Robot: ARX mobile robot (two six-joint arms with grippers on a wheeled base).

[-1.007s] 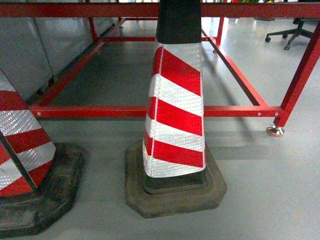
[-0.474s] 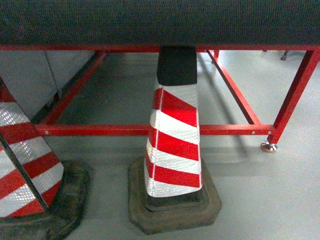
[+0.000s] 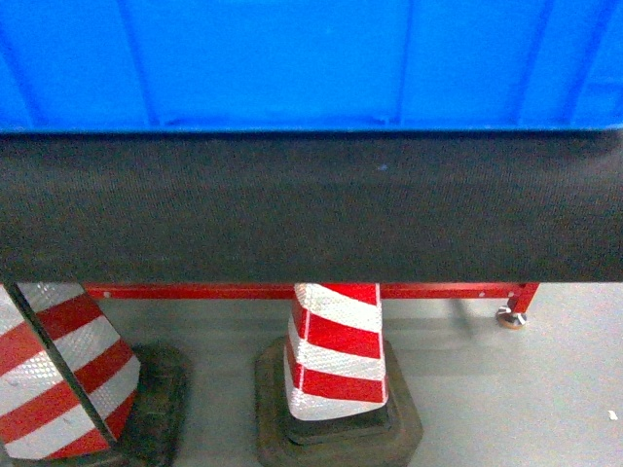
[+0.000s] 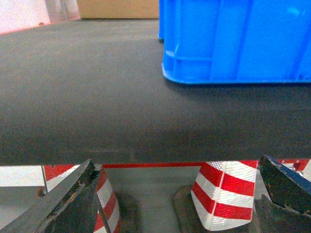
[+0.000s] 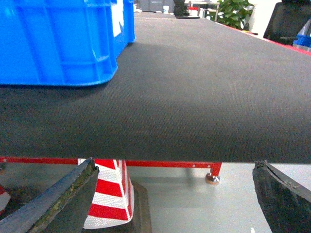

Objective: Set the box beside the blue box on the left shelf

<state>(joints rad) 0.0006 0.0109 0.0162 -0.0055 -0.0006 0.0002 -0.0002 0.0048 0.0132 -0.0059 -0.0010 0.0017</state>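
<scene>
A blue box sits on a black table top, filling the upper part of the head view. From the left claw, the box stands ahead, above and to the right, resting on the black top and well apart from the fingers. From the right claw, the box stands ahead, above and to the left, again on the top and not touched. Each claw hangs below the table's front edge with its two dark fingers spread wide and nothing between them: the left claw's fingers frame the bottom corners of its view, and so do the right claw's fingers. The table edge lies between both claws and the box. Under the table a red frame bar runs across, with a metal foot at the right. Two red-and-white cones stand on the grey floor just ahead of the claws: one in the middle on a dark base, another at the left edge. A tan cardboard box lies far back beyond the left claw.
</scene>
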